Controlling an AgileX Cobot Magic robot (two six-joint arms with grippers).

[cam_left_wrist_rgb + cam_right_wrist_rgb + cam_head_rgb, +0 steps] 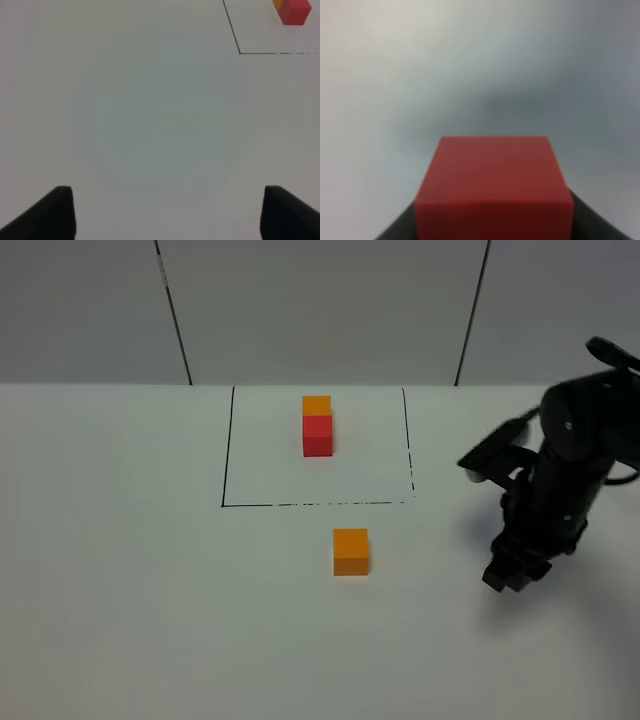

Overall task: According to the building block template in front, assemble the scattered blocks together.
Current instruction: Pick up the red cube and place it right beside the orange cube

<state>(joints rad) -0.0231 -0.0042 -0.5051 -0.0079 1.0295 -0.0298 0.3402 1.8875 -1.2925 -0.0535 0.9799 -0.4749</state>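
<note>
Shows, from high, the right gripper (512,572) low at right, apart from the orange cube (351,551), the building block template (317,428) farther back. At left wrist, shows the left gripper (167,212) spread, empty. At right wrist, shows the red cube (492,182) pinched between the jaws; risks shoving the orange cube askew on joining.

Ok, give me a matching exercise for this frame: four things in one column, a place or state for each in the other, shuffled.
1. template pair
2. loose orange cube
3. loose red cube
4. left gripper

A. open above the table
B. clamped in the right gripper
C. inside the drawn outline
D. on the table, just outside the outline

Pairs: 1-C, 2-D, 3-B, 4-A.
</note>
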